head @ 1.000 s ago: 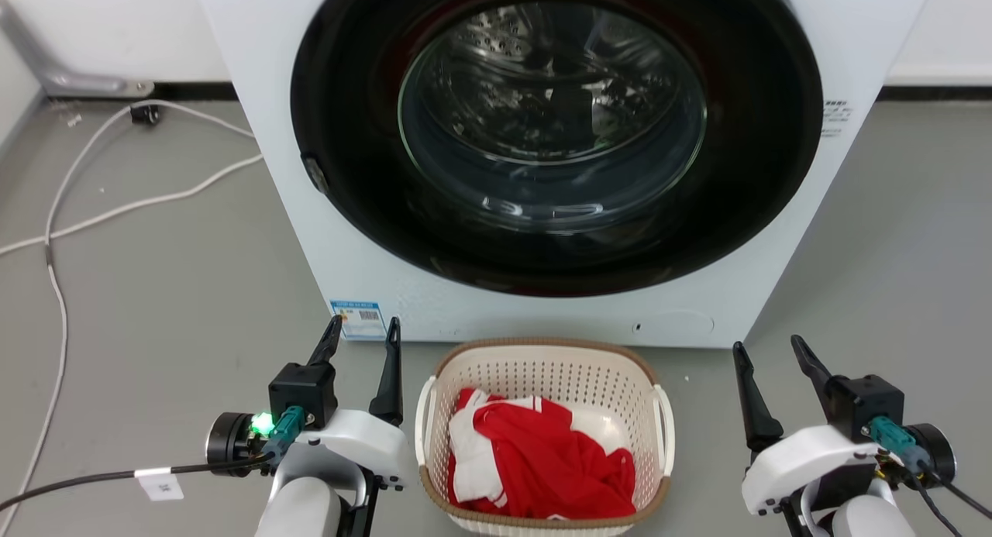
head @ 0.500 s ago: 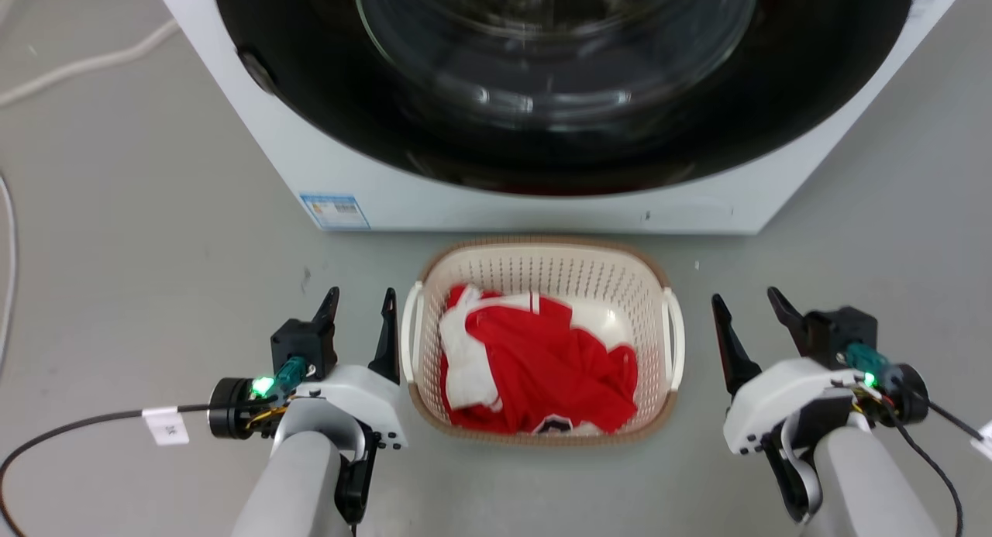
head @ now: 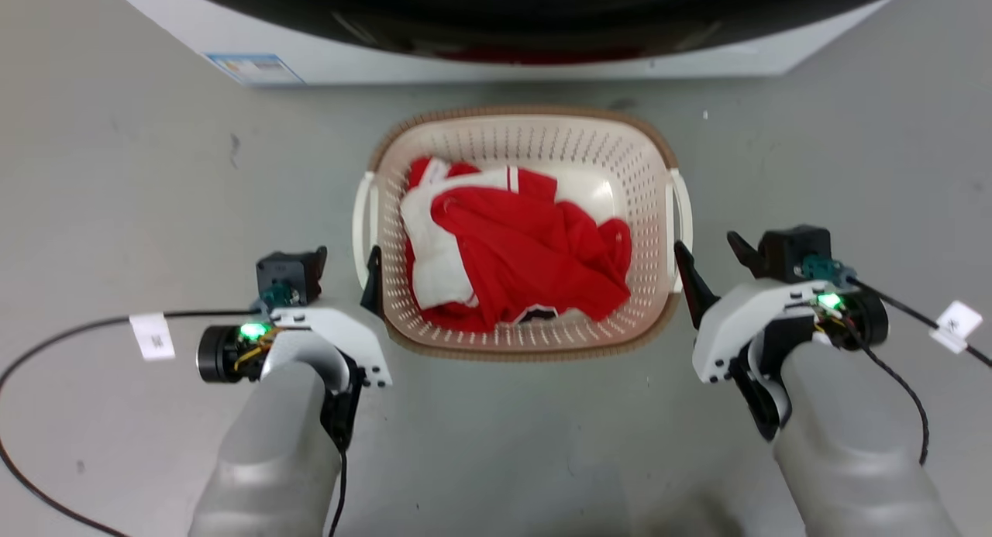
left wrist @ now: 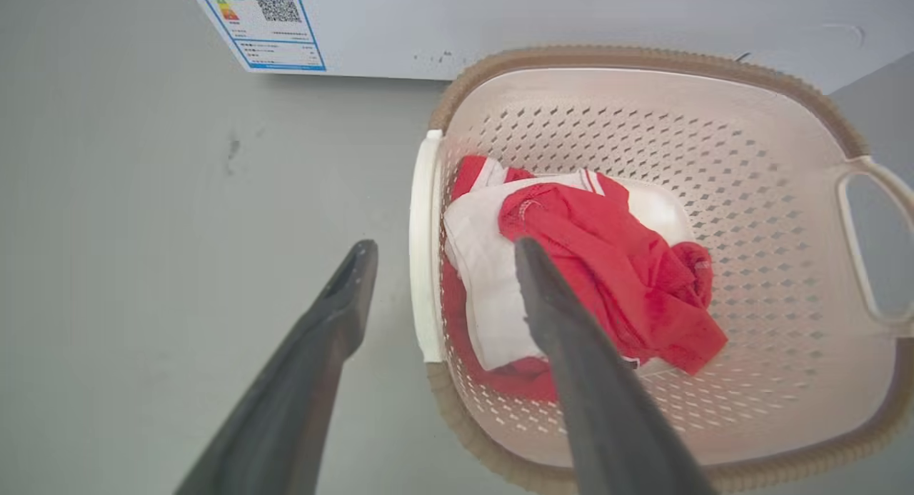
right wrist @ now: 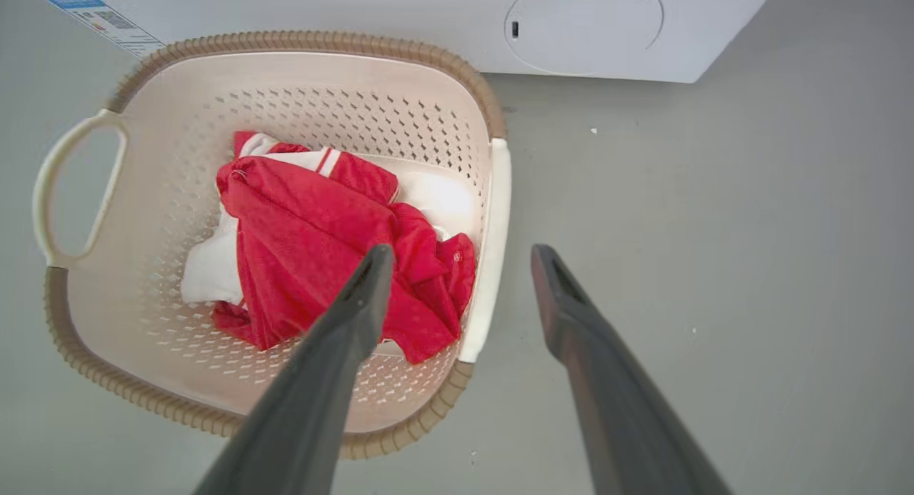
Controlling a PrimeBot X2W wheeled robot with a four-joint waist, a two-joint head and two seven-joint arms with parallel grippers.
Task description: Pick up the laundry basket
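Cream perforated plastic under a brown woven-look rim, the laundry basket (head: 535, 146) sits on the grey floor (head: 139, 173) just in front of the washing machine (head: 349, 66) in the head view, with a red and white garment (head: 527, 258) heaped inside. The left gripper (head: 347, 254) and right gripper (head: 705, 244) flank it, each spread wide and empty, close to a side handle. In the left wrist view the left handle (left wrist: 423, 266) lies between the two fingers, one over the floor and one over the garment; whether they are low enough to close on it I cannot tell. The right wrist view mirrors this at the right handle (right wrist: 493, 252). The likely trouble is an inner finger pinching cloth along with the handle, or one side gripping first and tipping the basket. The left gripper's own black cable (head: 93, 328) loops out to the left, and the machine's front stands close behind, leaving little forward room.
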